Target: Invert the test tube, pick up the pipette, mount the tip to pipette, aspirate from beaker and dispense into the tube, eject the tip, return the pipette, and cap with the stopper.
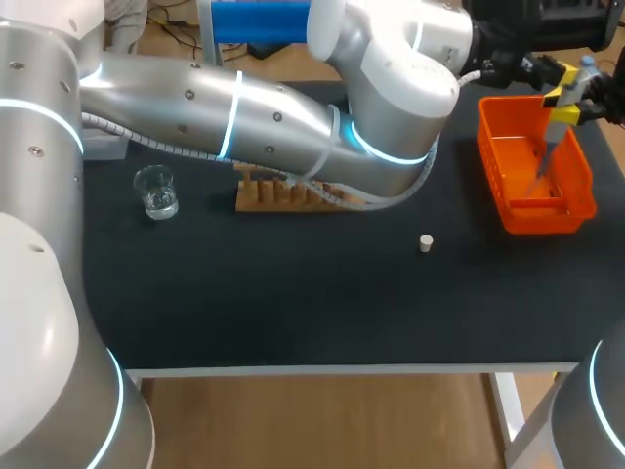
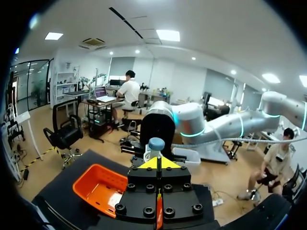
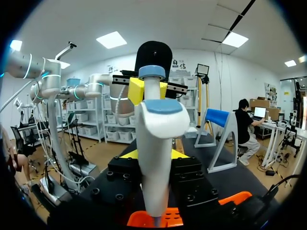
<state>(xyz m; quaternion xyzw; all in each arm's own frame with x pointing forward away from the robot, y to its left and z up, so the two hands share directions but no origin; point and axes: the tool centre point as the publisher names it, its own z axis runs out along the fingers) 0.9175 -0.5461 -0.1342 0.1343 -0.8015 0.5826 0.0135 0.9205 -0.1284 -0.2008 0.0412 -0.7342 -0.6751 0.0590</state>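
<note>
Black matte tabletop [image 1: 293, 313] fills the head view, with a white rail [image 1: 342, 370] along its near edge and light brown wooden floor [image 1: 322, 420] below. Overhead, rectangular white ceiling light panels [image 2: 168, 35] glow above white walls [image 2: 187, 81].

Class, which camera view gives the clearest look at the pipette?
The right wrist view: the pipette fills the middle, white body and blue top, rising from the right gripper. The head view shows it small at the edge, over the orange bin; the left wrist view shows only its blue top and a bit of the white body.
</note>
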